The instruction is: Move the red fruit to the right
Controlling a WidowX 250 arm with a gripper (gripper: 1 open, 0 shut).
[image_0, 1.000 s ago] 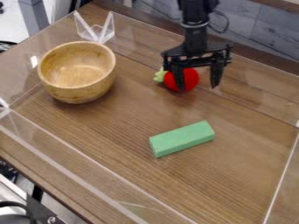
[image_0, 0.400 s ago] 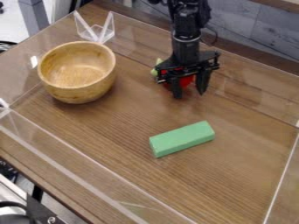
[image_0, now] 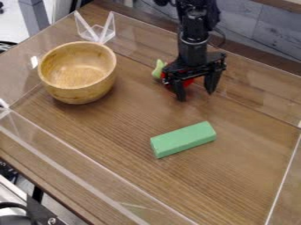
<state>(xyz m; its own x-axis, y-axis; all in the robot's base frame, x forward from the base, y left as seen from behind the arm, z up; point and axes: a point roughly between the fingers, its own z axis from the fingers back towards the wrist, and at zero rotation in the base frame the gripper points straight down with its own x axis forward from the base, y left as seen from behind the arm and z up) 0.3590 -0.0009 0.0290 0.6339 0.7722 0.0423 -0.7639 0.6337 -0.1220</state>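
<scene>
Probably the red fruit [image_0: 184, 83] is a light, hard toy whose glossy skin could slip or roll, so it wants a grip across its round middle, clear of the green stem [image_0: 157, 68] on its left. It lies toward the far side of the table [image_0: 112, 141], beyond the green block [image_0: 184, 140], partly hidden by the gripper [image_0: 192, 91], whose fingers stand wide open. Compared with the first view, the gripper has come nearer and lower over the fruit.
</scene>
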